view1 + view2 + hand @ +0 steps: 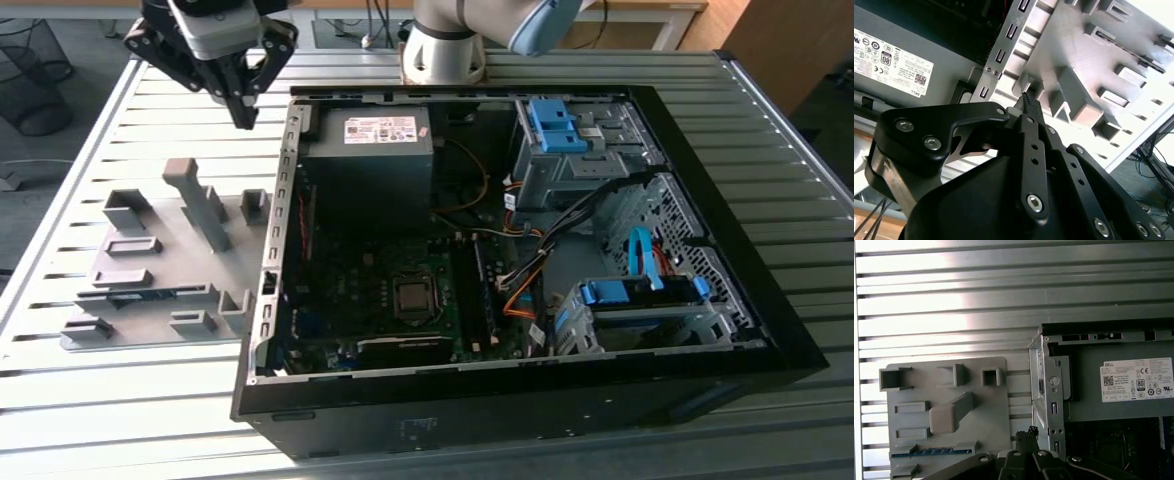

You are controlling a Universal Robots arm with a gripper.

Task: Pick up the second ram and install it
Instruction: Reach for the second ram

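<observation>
Tabletop point(134, 410): slatted metal.
PC case point(441, 430): open, lying flat.
Power supply point(367, 170): inside case.
Grey fixture point(160, 225): beside case, exterior view's left.

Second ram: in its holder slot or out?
In. The second ram sits in a slot of the gray holder; the gripper, shut and empty, is apart from it.

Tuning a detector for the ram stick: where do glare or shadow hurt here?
First wrist view: glare washes the table slats, but the second ram in the grey holder is evenly lit. Second wrist view: the holder's far corner blows out white behind the dark gripper. Exterior view: the inside of the case lies in shadow.
</observation>
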